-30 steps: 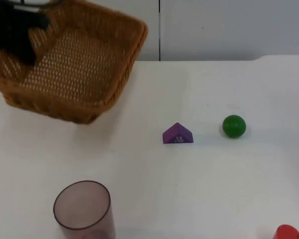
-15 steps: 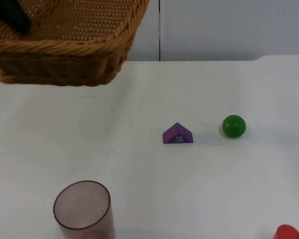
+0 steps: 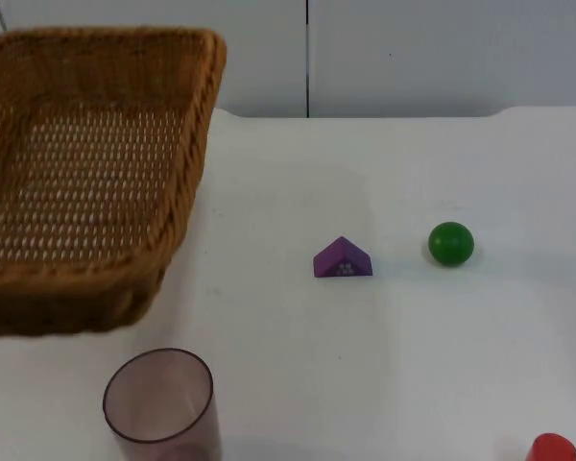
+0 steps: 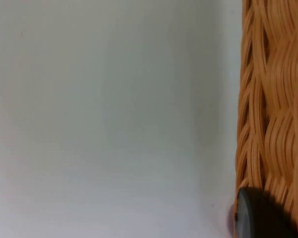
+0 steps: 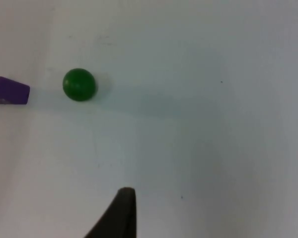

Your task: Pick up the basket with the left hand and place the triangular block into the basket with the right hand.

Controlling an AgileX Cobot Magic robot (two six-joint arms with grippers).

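Mid-table: purple triangular block (image 3: pixel 343 258), resting flat, green ball (image 3: pixel 450 243) just beside it. Wicker basket (image 3: pixel 86 173) raised at left; left gripper's fingertip (image 4: pixel 258 215) against its woven wall, grip state unclear. Right gripper's fingertip (image 5: pixel 120 214) above the table (image 3: pixel 365 365), spread unclear. Tinted cup (image 3: pixel 160 403) and red piece (image 3: pixel 552 448) nearer the front edge.

I see the woven wicker basket (image 3: pixel 86 173) cut off at the frame's left edge; the red block (image 3: pixel 552 448) and translucent purple cup (image 3: pixel 160 406) at the bottom.
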